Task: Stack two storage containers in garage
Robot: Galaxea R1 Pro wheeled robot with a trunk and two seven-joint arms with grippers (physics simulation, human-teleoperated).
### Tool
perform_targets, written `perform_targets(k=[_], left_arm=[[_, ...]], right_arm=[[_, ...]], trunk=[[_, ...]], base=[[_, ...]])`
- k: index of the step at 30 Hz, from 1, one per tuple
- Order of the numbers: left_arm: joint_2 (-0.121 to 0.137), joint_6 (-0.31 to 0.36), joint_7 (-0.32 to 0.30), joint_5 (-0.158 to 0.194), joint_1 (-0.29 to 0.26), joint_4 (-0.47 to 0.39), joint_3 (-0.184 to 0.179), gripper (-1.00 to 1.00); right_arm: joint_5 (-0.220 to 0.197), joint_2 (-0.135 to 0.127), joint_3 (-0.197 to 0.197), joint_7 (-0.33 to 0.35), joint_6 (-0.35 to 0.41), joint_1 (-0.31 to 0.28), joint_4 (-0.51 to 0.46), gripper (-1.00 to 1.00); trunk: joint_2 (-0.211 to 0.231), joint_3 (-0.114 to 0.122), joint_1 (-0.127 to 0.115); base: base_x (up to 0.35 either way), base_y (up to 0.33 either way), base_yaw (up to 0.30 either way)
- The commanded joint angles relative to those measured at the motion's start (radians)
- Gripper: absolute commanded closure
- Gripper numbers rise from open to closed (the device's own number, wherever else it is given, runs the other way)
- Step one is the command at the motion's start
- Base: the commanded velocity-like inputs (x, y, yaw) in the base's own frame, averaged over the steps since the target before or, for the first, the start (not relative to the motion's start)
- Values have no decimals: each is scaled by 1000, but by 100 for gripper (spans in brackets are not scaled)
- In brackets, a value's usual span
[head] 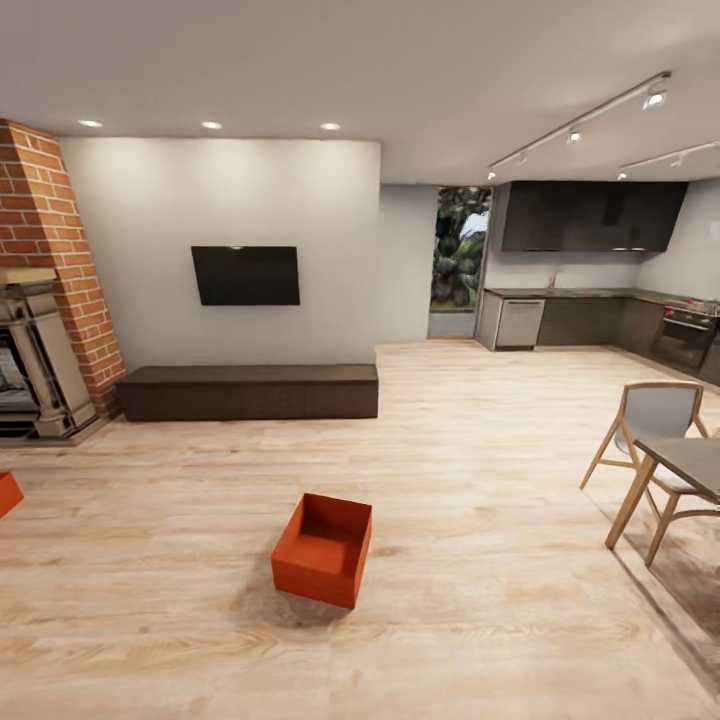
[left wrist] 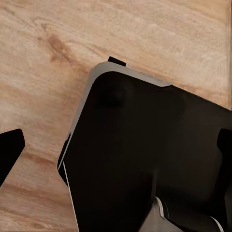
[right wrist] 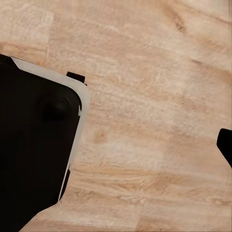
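Living room (head: 420, 440): light wood plank flooring, pale plaster walls, white ceiling with recessed spots and track lights. Brick chimney breast with a stone fireplace (head: 35, 370) is recorded at 9 o'clock; a dark low bench (head: 248, 391) under a wall-mounted television (head: 246, 275) at 11 o'clock; dark kitchen cabinets (head: 590, 265) at 2 o'clock; a wood-framed chair (head: 652, 425) and a grey dining surface (head: 690, 465) at 3 o'clock.

Item 1: storage container (head: 323, 548), orange-red, rectangular, open-topped, straight-walled, matte. It is set on the planks at 6 o'clock in the head view, well apart from all furniture.

Item 2: second container (head: 6, 492), same colour, cut off by the frame edge at 8 o'clock; only a corner is seen, also on the wood floor.

Progress: nothing is judged done. Both containers are lying in the living room, neither is held, and both carries and the stacking remain.

Wrist views: grained planks are seen beneath a glossy black, round-cornered robot base (left wrist: 145, 159), pale-edged. A dark tip of the left fingers (left wrist: 9, 150) and of the right fingers (right wrist: 226, 144) is noted at opposite picture edges; whether either pair is spread or pressed together cannot be told. Nothing is seen pinched.
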Motion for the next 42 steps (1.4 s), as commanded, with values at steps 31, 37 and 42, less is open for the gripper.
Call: perform_targets(k=[31, 37, 42], left_arm=[[-3, -9, 2, 0, 0, -5, 3, -100], [-2, -7, 0, 1, 0, -2, 3, -100], [-2, -7, 0, 1, 0, -1, 3, -100]], right_arm=[[2, 0, 8, -6, 0, -2, 3, -100], [2, -1, 8, -6, 1, -1, 3, -100], [2, -2, 9, -6, 1, -1, 3, -100]], trunk=[[-1, 0, 1], [-1, 0, 1], [-1, 0, 1]], base=[[143, 27, -170], [266, 0, 0], [316, 26, 0]])
